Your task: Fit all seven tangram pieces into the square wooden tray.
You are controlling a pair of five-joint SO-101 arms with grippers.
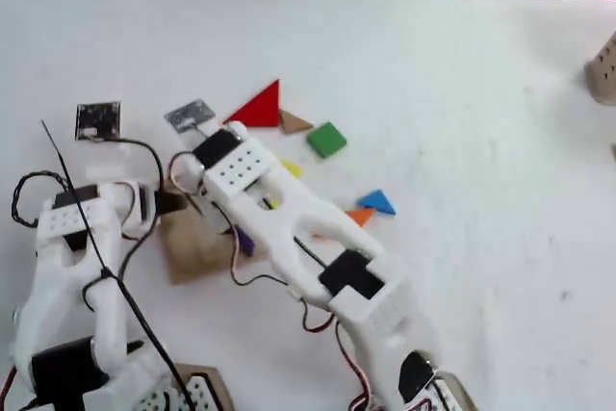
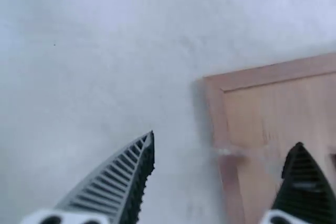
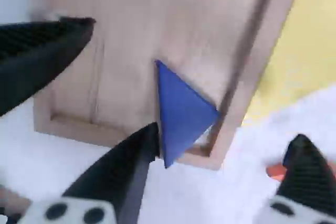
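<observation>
The square wooden tray (image 1: 192, 247) lies between the two arms. A dark blue triangle (image 3: 181, 111) rests tilted, one end inside the tray (image 3: 131, 40) and the other on its rim; my right gripper (image 3: 226, 135) hangs open just above it. My left gripper (image 2: 224, 140) is open too, its fingers straddling a corner of the tray (image 2: 273, 108). One of its black fingers (image 3: 42, 51) reaches over the tray's far side. Loose on the table are a red triangle (image 1: 260, 106), a brown triangle (image 1: 294, 122), a green square (image 1: 326, 139), a light blue triangle (image 1: 377, 201), an orange piece (image 1: 361, 216) and a yellow piece (image 1: 292, 168).
Two small square marker tags (image 1: 98, 120) (image 1: 190, 115) are mounted on the arms' wrists. Black and red cables (image 1: 115, 267) trail over the left arm and the tray's near side. A perforated tan object (image 1: 604, 69) stands at the far right edge.
</observation>
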